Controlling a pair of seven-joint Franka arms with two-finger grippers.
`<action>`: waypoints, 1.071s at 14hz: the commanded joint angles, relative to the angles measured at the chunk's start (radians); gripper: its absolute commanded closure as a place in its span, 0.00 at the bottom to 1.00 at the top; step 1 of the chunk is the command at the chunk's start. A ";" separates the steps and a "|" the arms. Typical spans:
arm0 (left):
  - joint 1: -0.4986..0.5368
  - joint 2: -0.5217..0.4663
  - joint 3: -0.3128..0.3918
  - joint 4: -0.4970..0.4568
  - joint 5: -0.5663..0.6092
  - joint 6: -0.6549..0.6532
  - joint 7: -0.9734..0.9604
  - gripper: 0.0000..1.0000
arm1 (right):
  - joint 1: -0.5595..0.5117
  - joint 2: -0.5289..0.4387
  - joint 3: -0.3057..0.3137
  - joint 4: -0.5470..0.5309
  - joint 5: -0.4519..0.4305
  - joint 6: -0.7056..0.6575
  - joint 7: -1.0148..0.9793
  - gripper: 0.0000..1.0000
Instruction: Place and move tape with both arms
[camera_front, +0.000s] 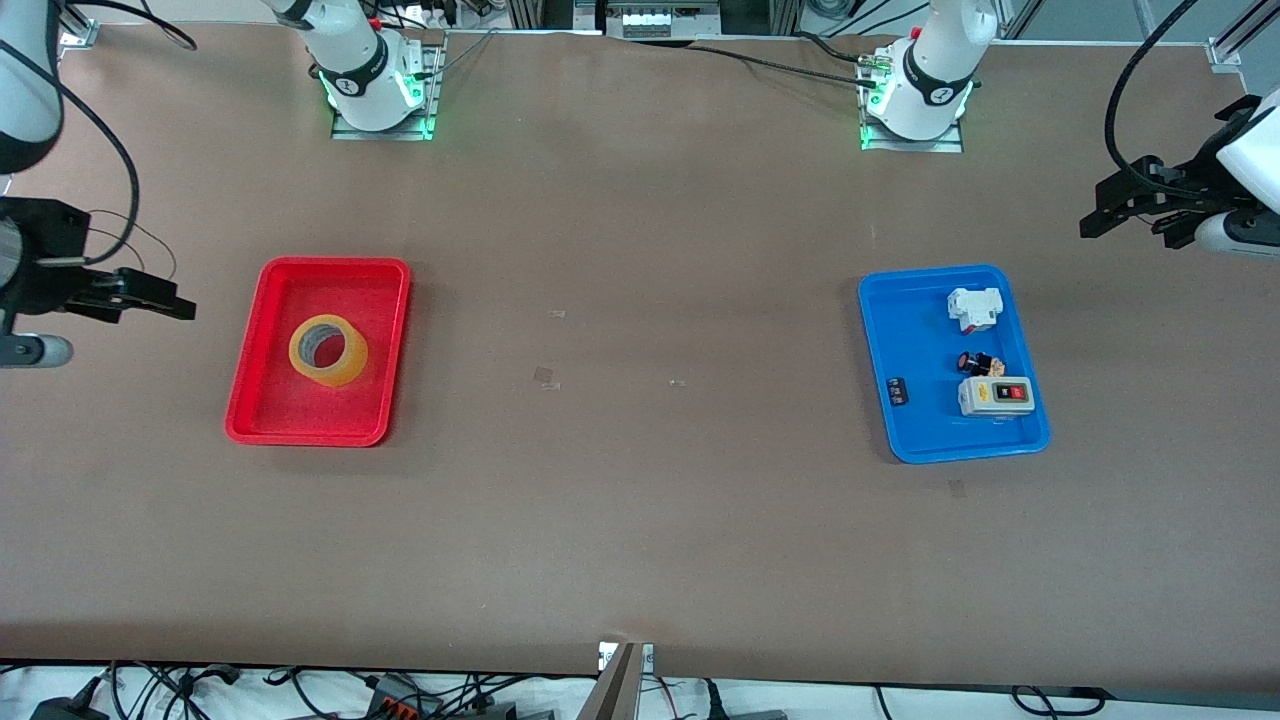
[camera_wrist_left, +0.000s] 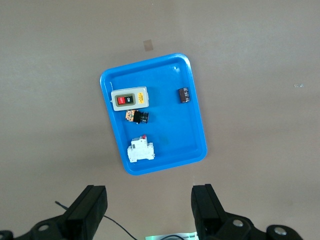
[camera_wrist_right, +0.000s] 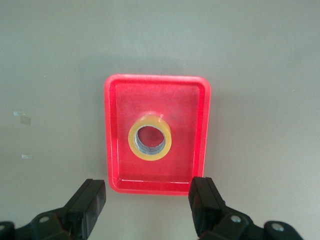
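One tape (camera_front: 329, 350) roll lying flat in the single red tray (camera_front: 262, 340), beside the released right hand (camera_front: 160, 298), released left hand (camera_front: 1125, 205) near one blue tray (camera_front: 905, 330) holding four small parts, both arms cut off by the frame.

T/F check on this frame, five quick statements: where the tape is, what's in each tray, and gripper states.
1. The tape lies in the red tray. True.
2. The right gripper is shut on the tape. False: it is open, empty, raised beside the red tray toward the right arm's end of the table.
3. The switch box sits in the blue tray. True.
4. The blue tray holds only one item. False: it holds four small parts.
5. The left gripper is open and holds nothing. True: it waits off the blue tray, toward the left arm's end of the table.
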 joint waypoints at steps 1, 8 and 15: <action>0.003 0.001 -0.007 0.022 -0.016 -0.009 -0.029 0.00 | -0.004 0.037 0.008 0.076 0.006 -0.022 0.024 0.00; 0.005 -0.003 -0.005 0.022 -0.016 -0.014 -0.030 0.00 | -0.019 0.037 0.022 0.121 0.008 -0.012 0.048 0.00; 0.003 0.001 -0.007 0.020 -0.016 -0.020 -0.031 0.00 | -0.088 0.022 0.086 0.102 0.005 0.016 0.042 0.00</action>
